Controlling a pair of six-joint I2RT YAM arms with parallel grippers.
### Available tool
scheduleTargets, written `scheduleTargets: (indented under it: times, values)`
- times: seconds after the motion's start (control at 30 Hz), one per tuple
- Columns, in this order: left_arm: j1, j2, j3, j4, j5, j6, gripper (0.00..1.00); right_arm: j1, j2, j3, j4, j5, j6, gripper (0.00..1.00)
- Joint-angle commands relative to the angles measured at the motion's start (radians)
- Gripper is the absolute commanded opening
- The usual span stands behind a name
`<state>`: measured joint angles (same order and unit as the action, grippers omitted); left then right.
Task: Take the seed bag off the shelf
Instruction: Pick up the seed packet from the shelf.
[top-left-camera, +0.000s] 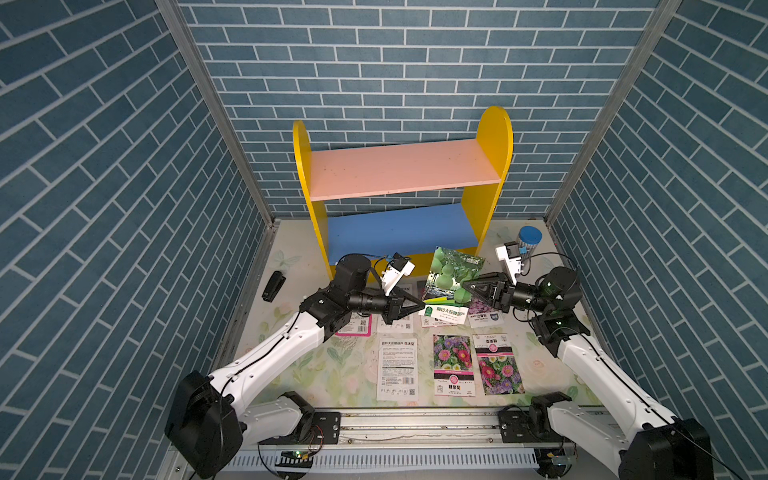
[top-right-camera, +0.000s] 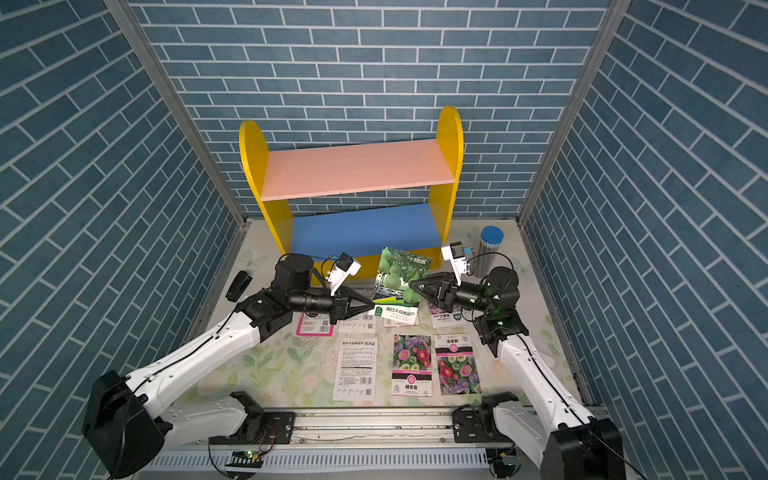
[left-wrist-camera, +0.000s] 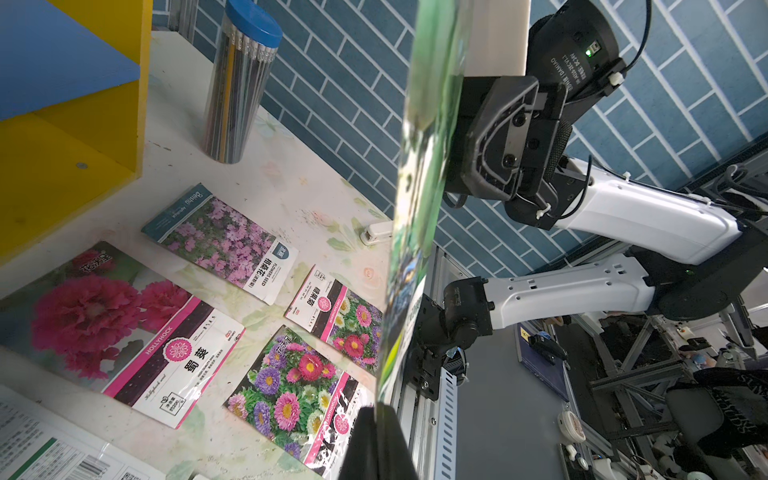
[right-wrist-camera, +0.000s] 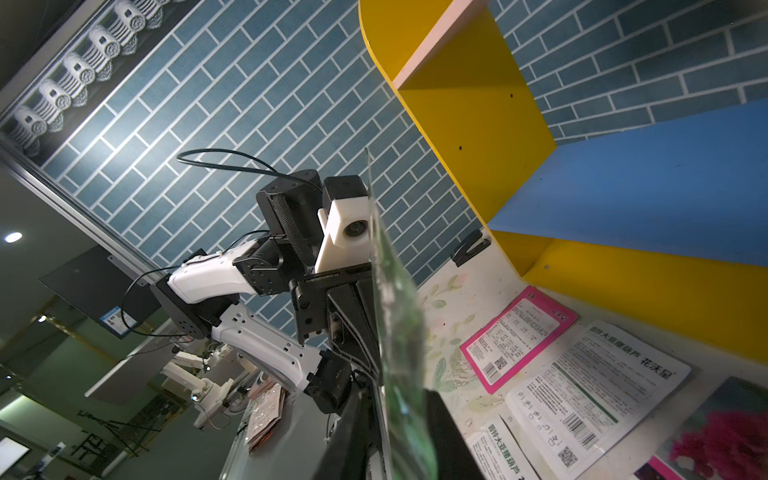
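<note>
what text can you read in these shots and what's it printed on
"HOLLYHOCK", "蜀葵": pink packet
"FLOWERS SEED", "Beishu": purple packet
"糖果菊": aster packet
"圆铃大亚腰葫芦": gourd bag, on its lower label
"花沃皇": white packet
Fine print, barcodes and QR codes on the packets: too small to read.
</note>
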<state>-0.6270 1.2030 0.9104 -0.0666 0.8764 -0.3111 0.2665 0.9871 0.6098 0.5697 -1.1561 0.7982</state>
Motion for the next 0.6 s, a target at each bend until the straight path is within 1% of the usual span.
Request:
scheduleTargets:
  times: [0.0, 0.07, 0.1, 0.2, 0.27, 0.33, 0.37, 0.4, 0.47, 0.53, 0.57]
  values:
    - [-0.006, 0.003, 0.023, 0.035, -0.003, -0.011, 0.01, 0.013, -0.022, -0.019, 0.035, 0.010, 0.001, 0.14]
    - [-0.005, 0.003, 0.028, 0.024, -0.006, -0.001, 0.07, 0.019, -0.027, -0.022, 0.035, 0.021, 0.001, 0.04]
    - [-0.005, 0.001, 0.033, 0.012, -0.011, 0.007, 0.11, 0.021, -0.029, -0.023, 0.036, 0.027, 0.001, 0.01]
    - [-0.005, -0.001, 0.060, -0.062, -0.071, 0.032, 0.36, 0.025, -0.045, -0.030, 0.029, 0.058, -0.001, 0.00]
    - [-0.006, -0.001, 0.085, -0.140, -0.118, 0.055, 0.56, 0.034, -0.056, -0.034, 0.017, 0.075, -0.001, 0.00]
    - [-0.005, -0.010, 0.095, -0.191, -0.157, 0.065, 0.71, 0.047, -0.069, -0.044, 0.006, 0.095, -0.001, 0.00]
    - [-0.005, -0.016, 0.097, -0.210, -0.175, 0.069, 0.77, 0.056, -0.076, -0.050, 0.005, 0.108, -0.001, 0.00]
    - [-0.005, -0.026, 0.097, -0.231, -0.194, 0.072, 0.81, 0.069, -0.085, -0.057, 0.003, 0.128, -0.001, 0.00]
    - [-0.005, -0.046, 0.103, -0.277, -0.229, 0.086, 0.84, 0.101, -0.098, -0.065, -0.031, 0.178, -0.018, 0.00]
    - [-0.005, -0.076, 0.107, -0.323, -0.275, 0.096, 0.89, 0.145, -0.103, -0.058, -0.090, 0.242, -0.045, 0.00]
    - [-0.004, -0.090, 0.108, -0.343, -0.297, 0.099, 0.90, 0.167, -0.105, -0.055, -0.114, 0.268, -0.060, 0.00]
